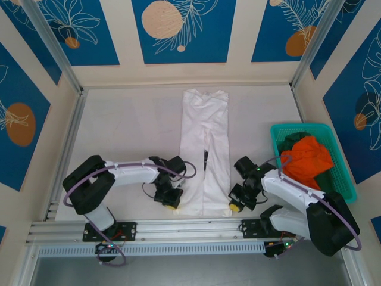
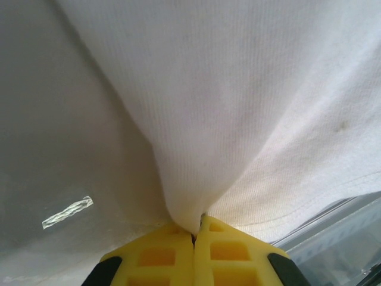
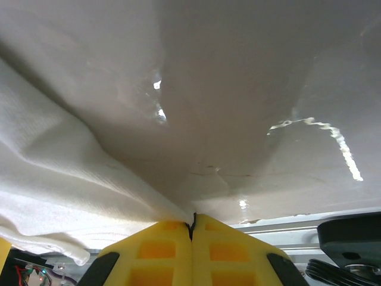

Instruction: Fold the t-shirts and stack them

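A pair of white trousers lies flat down the middle of the table, legs toward the near edge. My left gripper (image 1: 172,202) is shut on its near left corner. In the left wrist view the white cloth (image 2: 226,119) rises in a taut fold from between the yellow fingertips (image 2: 172,244). My right gripper (image 1: 236,207) is shut on the near right corner. The right wrist view shows the white cloth (image 3: 65,196) stretching off to the left from the closed yellow fingertips (image 3: 214,241). An orange t-shirt (image 1: 306,161) and a dark green one (image 1: 293,142) are bundled in the basket.
A teal lattice basket (image 1: 347,173) stands at the right edge of the table, beside the right arm. A metal rail (image 1: 178,226) runs along the near edge just below both grippers. Walls enclose the table on the left, back and right.
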`<move>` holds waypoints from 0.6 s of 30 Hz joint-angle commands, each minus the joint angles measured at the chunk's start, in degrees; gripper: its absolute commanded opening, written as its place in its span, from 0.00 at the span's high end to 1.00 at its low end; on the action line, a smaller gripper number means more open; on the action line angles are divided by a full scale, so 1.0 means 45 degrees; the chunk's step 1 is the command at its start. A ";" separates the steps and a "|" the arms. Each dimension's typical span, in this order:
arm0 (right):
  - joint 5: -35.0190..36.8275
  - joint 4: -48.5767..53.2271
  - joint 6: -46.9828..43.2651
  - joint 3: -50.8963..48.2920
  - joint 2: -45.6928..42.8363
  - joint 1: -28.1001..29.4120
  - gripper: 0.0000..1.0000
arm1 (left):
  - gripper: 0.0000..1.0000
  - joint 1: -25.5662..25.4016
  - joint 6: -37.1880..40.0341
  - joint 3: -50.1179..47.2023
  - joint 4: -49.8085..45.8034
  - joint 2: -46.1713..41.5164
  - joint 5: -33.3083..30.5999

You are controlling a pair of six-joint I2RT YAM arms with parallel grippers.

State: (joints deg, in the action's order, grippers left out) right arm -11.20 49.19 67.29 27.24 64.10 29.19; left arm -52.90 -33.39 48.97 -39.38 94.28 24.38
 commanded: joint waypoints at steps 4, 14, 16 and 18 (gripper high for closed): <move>-0.0631 0.1067 0.0107 0.0922 -0.0548 -0.0105 1.00 | 1.00 0.0097 0.0003 0.0796 -0.1607 -0.0395 0.0654; 0.0161 0.1708 -0.0122 0.4535 -0.0185 -0.1411 1.00 | 1.00 0.2706 -0.0006 0.4662 -0.3948 -0.1248 0.1551; 0.0185 0.1644 -0.0607 0.5454 0.0691 -0.1986 1.00 | 1.00 0.3447 0.0185 0.5673 -0.4057 -0.0832 0.1435; 0.0148 0.1656 -0.1107 0.6550 0.1803 -0.2600 1.00 | 1.00 0.4238 0.0184 0.6635 -0.4058 -0.0175 0.1523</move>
State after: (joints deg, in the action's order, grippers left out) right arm -11.00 55.31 65.73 51.59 67.48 20.56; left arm -37.58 -33.43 73.89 -54.22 90.24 29.67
